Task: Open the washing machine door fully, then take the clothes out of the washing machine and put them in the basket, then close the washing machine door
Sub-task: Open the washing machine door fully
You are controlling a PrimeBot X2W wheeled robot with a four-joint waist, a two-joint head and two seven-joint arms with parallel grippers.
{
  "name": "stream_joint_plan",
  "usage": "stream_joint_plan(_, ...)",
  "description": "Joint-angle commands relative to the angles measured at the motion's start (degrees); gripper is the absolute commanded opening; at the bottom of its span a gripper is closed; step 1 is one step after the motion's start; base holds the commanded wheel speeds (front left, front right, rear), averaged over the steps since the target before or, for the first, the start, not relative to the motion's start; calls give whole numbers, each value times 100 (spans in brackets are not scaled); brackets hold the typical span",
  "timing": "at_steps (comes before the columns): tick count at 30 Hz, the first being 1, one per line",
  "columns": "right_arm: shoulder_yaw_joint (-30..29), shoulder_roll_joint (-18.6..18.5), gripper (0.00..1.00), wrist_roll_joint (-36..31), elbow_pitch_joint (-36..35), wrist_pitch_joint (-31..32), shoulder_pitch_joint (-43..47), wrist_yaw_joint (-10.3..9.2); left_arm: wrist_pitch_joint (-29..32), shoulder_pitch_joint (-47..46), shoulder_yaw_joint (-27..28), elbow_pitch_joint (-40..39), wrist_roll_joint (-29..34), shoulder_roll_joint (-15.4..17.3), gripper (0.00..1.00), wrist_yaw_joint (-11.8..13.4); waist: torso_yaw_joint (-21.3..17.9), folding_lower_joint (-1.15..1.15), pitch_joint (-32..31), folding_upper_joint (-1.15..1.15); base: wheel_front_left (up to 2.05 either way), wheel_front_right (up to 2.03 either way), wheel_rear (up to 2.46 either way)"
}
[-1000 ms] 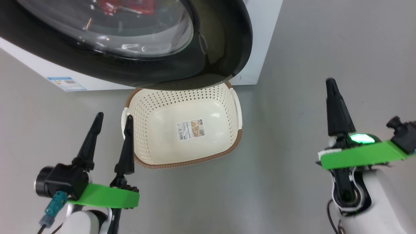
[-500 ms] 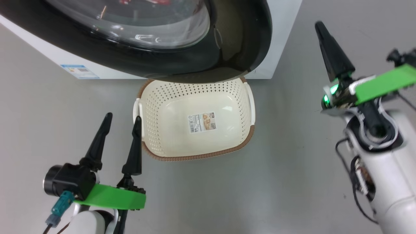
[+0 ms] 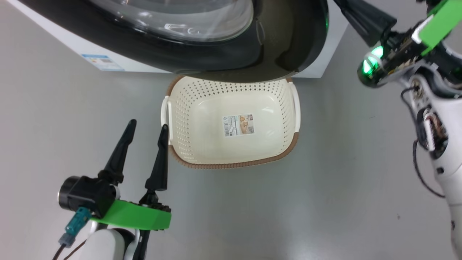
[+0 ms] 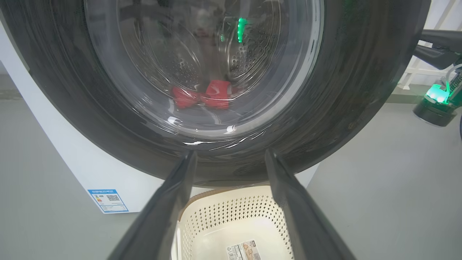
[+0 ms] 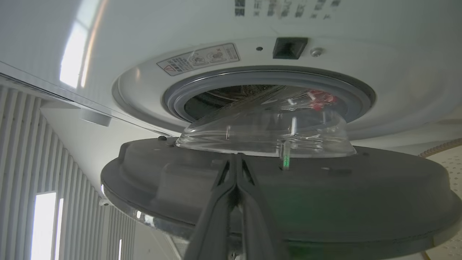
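The washing machine door stands ajar, its black rim overhanging the far end of the empty cream basket on the floor. Red clothes lie in the drum, seen through the glass. My right gripper is shut, up at the door's right edge. In its wrist view the closed tips point at the door's grey inner face, before the washing machine opening; contact cannot be told. My left gripper is open and empty beside the basket's left handle, facing the door.
Grey floor spreads all round the basket and to the right of the machine. A blue label marks the machine's lower front. A slatted wall shows behind the right wrist.
The head camera has tilted, so the whole picture shifts. My right arm has swung up from beside the basket to the door's right edge, still shut. The left gripper holds its place.
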Motion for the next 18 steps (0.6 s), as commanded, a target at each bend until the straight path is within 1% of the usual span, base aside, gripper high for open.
stream_joint_plan(1, 106, 20, 0, 15, 34, 232, -260, 39, -45, -104, 117, -156, -73, 103, 100, 61, 108, 0, 116, 0, 0, 0, 0)
stream_joint_plan(2, 106, 20, 0, 15, 34, 232, -260, 39, -45, -104, 117, -156, -73, 103, 100, 61, 108, 0, 116, 0, 0, 0, 0)
stream_joint_plan(9, 319, -116, 0, -136, 346, 811, -716, 39, -45, -141, 54, -148, -125, 103, 100, 113, 236, 0, 228, 0, 0, 0, 0)
stream_joint_plan(18, 492, -74, 0, -359, 395, 1208, -705, 39, -45, -133, 105, -73, -203, 103, 100, 163, 258, 0, 109, 0, 0, 0, 0)
